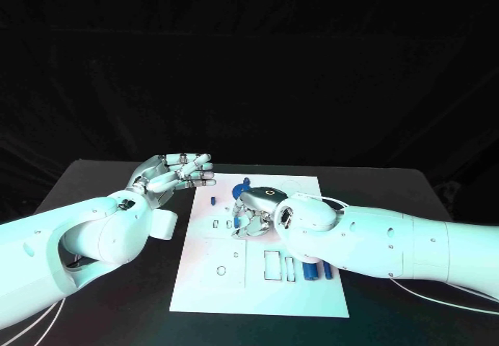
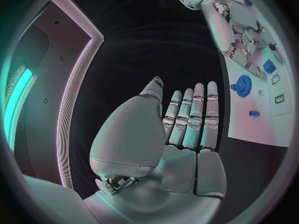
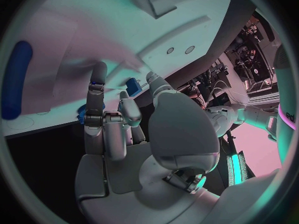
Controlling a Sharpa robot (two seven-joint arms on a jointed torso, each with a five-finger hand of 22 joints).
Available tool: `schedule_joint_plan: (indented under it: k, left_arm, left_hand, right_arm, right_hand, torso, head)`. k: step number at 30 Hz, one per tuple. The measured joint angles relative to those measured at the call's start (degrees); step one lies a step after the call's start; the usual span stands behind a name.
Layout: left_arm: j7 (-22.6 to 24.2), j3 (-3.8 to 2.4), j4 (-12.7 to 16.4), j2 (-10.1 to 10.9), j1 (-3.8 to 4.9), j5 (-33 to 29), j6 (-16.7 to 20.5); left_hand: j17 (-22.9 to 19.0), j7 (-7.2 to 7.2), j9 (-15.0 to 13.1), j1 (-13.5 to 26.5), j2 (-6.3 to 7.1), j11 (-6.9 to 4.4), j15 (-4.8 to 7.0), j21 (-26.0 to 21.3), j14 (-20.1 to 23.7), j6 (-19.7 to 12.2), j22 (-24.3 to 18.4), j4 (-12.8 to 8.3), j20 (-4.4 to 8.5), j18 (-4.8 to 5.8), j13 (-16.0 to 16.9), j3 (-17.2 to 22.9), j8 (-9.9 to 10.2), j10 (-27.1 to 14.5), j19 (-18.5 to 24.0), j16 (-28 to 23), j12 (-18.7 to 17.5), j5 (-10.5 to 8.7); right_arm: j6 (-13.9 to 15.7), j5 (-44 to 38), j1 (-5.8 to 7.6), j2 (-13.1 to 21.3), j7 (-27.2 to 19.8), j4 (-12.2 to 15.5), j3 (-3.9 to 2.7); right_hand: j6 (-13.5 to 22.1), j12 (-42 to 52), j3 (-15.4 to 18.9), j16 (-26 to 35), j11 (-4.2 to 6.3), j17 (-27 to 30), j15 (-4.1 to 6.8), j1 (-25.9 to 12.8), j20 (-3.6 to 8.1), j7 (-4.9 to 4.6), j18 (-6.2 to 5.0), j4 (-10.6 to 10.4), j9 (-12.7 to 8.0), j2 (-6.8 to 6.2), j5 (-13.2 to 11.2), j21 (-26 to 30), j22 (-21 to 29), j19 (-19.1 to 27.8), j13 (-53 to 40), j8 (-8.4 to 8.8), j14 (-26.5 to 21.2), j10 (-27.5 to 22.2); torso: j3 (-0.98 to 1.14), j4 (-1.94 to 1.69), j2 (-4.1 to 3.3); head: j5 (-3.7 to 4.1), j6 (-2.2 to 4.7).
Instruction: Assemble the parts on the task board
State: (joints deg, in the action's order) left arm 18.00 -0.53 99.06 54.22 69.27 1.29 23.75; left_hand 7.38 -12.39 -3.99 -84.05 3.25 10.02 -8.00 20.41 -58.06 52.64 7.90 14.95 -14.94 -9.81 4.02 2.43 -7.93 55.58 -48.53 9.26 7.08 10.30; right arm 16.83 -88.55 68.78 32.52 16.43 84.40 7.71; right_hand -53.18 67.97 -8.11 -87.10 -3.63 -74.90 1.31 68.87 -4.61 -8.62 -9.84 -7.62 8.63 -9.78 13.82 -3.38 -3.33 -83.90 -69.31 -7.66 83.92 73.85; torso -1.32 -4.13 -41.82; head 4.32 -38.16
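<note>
Operator, your items, left to right, placed against the task board (image 1: 223, 288):

1. Left hand (image 1: 171, 175): just off the board's far left corner, above the black table (image 1: 104, 180). Fingers straight and side by side, thumb set apart, nothing in them; the left wrist view shows the same flat palm (image 2: 187, 129).
2. Task board: white plate, middle of the table. Cut-out slots near its near edge; no writing you can read.
3. Blue gear (image 2: 241, 84): on the board, a small blue block (image 2: 268, 65) near it.
4. Right hand (image 1: 254, 209): over the board's middle, fingers bent down onto it. They pinch no part.
5. Blue rods (image 1: 317, 270): lying at the board's right side, partly under the right arm.
</note>
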Motion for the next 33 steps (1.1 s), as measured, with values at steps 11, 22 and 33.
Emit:
schedule_joint_plan:
  k: [11, 22, 33]
  left_arm:
    - [-3.51, 0.01, -2.66, -0.87, 0.00, 4.09, -1.30]
    - [-19.61, 0.02, -11.34, -6.24, 0.30, 23.82, -11.31]
    - [-38.49, 0.03, -17.30, -13.57, 2.60, 44.75, -22.18]
  left_hand:
    - [2.86, 1.24, -0.43, -0.16, -0.16, -2.14, 2.80, 4.20, -8.72, 3.33, 1.45, 0.47, 2.15, 0.01, 1.30, -0.96, -0.49, 7.60, -5.43, 3.70, 2.12, 0.00]
    - [38.09, 5.52, -2.21, 6.50, -1.63, -7.08, 9.42, 22.86, -24.48, 9.27, 12.03, 1.73, 9.99, 0.02, 10.23, -2.88, -1.78, 18.73, -16.46, 42.89, 12.38, 0.00]
    - [67.56, 7.49, -9.84, 12.40, -3.33, -9.73, 10.77, 53.64, -25.90, 10.33, 50.20, 1.80, 12.29, 3.54, 43.46, -8.68, -7.01, 18.23, -26.75, 76.28, 45.44, -0.33]
  right_arm:
    - [9.04, 2.25, 0.55, 4.79, -3.70, 4.73, -0.51]
    - [13.71, 31.35, 6.63, 13.01, -19.30, 6.06, -1.13]
    - [11.41, 52.91, 8.26, 20.42, -25.56, 7.16, -1.08]
  right_hand:
    - [1.38, -0.32, 7.90, 1.57, -0.47, -0.05, -0.61, 6.28, -1.44, -0.55, 0.07, -6.41, -1.28, 0.85, 2.07, 0.27, 0.01, 0.85, 0.78, 0.60, 0.20, -0.88]
    - [-3.90, -31.59, 2.78, 38.12, -0.15, 33.85, -1.68, 12.33, -3.96, 0.49, 0.08, -5.07, -1.29, 4.32, 3.18, -0.61, -0.16, 17.40, 28.36, -1.65, -12.67, -15.46]
    - [-7.04, -55.94, -3.89, 69.58, -1.37, 52.69, -3.81, 13.01, -5.74, -0.17, -0.81, -6.44, -2.82, 2.73, 2.78, -0.23, -0.15, 21.66, 52.09, 0.83, -12.26, -5.02]
  torso:
    - [0.11, 0.07, 0.29]
    - [0.37, 0.12, 1.69]
    - [0.52, 0.29, 2.71]
  head:
    - [-0.13, 0.25]
    - [-0.66, -0.22]
    - [-0.94, -1.09]
